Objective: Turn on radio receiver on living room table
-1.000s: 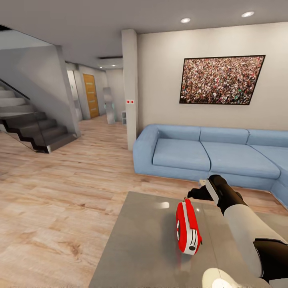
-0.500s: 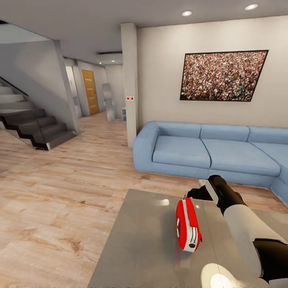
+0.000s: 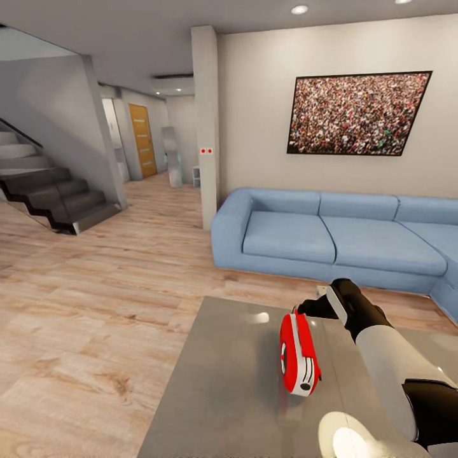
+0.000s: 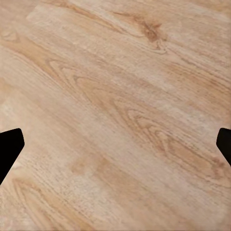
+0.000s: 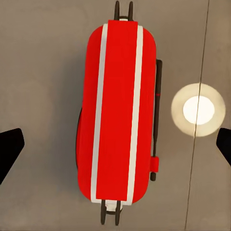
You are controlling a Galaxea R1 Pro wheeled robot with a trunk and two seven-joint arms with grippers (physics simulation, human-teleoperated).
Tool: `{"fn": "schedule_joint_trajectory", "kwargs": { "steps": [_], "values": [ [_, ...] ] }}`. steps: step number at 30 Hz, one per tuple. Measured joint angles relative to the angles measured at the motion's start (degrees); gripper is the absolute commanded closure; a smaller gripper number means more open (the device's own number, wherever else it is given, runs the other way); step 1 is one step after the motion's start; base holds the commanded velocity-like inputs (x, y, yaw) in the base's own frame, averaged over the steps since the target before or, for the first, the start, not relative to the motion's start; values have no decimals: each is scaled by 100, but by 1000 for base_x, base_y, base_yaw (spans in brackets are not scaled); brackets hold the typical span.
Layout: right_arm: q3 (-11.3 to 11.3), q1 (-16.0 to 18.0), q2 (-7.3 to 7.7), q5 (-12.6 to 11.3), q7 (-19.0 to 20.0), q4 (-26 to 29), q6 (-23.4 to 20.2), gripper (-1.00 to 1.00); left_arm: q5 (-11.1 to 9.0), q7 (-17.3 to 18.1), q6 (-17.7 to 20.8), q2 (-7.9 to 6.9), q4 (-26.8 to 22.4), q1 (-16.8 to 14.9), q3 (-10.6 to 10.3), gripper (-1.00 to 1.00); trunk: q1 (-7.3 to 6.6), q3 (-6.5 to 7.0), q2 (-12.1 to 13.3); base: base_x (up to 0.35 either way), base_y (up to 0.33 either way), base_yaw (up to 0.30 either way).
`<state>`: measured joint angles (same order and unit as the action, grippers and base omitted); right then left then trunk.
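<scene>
The red radio receiver (image 3: pixel 299 356) is seen standing upright on the glossy grey bench (image 3: pixel 216 394), near the bench's far edge. The right end effector (image 3: pixel 313 307) is held just above and behind the radio's top, apart from it. In the right wrist view the radio receiver (image 5: pixel 118 113) is seen from above, with two white trim bands along its red body, a thin dark antenna along one side and handle mounts at both ends; the two dark fingertips (image 5: pixel 9 149) are spread wide at the picture's edges, with the radio between them and untouched. A round lamp reflection (image 5: pixel 198 109) is seen on the bench beside the radio.

The left end effector (image 4: pixel 115 149) is likewise spread wide, with only wood plank floor (image 4: pixel 115 96) between its fingertips.

Behind the bench a blue sofa (image 3: pixel 331 238) is set against a beige wall carrying a framed crowd photo (image 3: pixel 357 113). A staircase (image 3: pixel 44 191) and an orange door (image 3: pixel 141 140) are seen further off.
</scene>
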<state>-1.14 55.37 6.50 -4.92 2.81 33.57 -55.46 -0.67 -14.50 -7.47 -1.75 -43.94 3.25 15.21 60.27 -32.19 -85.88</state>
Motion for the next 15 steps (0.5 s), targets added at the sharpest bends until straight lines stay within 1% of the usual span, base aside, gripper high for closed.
{"fn": "schedule_joint_trajectory", "kwargs": {
  "steps": [15],
  "values": [
    [0, -1, 0, 0, 0, 0, 0, -100, 4, 0, 0, 1, 0, 0, 0, -100, 0, -139, 0, 0, 0, 0]
  ]
}}
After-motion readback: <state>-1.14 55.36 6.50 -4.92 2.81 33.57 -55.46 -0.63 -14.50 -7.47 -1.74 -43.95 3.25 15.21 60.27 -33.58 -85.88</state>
